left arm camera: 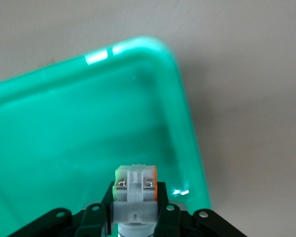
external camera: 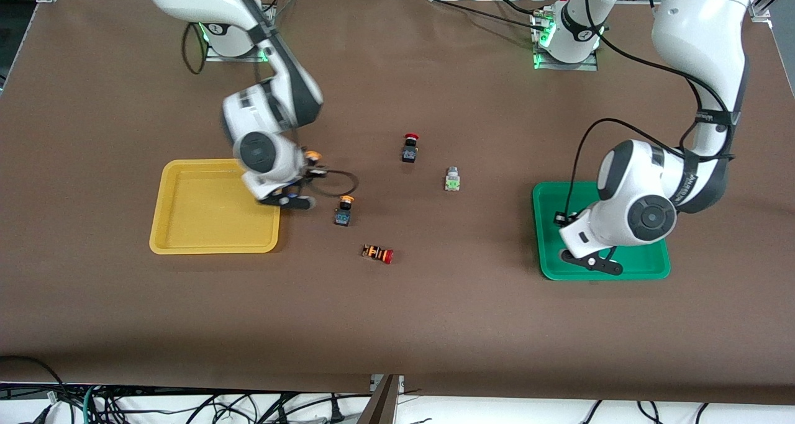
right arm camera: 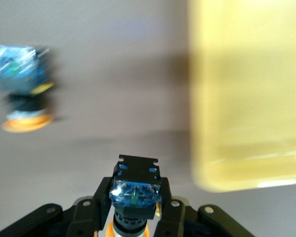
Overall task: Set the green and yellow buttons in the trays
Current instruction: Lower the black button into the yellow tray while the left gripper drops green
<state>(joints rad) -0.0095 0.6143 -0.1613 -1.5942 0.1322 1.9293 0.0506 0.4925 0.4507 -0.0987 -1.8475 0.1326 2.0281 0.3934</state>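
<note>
My right gripper (external camera: 290, 198) is shut on a yellow button (right arm camera: 135, 185), black-bodied with an orange cap, over the table beside the yellow tray (external camera: 214, 207). That tray also shows in the right wrist view (right arm camera: 246, 98). A second yellow button (external camera: 343, 211) stands on the table close by, also in the right wrist view (right arm camera: 24, 103). My left gripper (external camera: 590, 261) is shut on a whitish-grey green button (left arm camera: 134, 190) over the green tray (external camera: 599, 272), which partly fills the left wrist view (left arm camera: 64, 123). Another green button (external camera: 453, 179) sits mid-table.
A red-capped black switch (external camera: 410, 148) stands farther from the front camera than the loose green button. A red-capped orange-striped switch (external camera: 377, 253) lies nearer the camera than the loose yellow button. Brown table cloth surrounds both trays.
</note>
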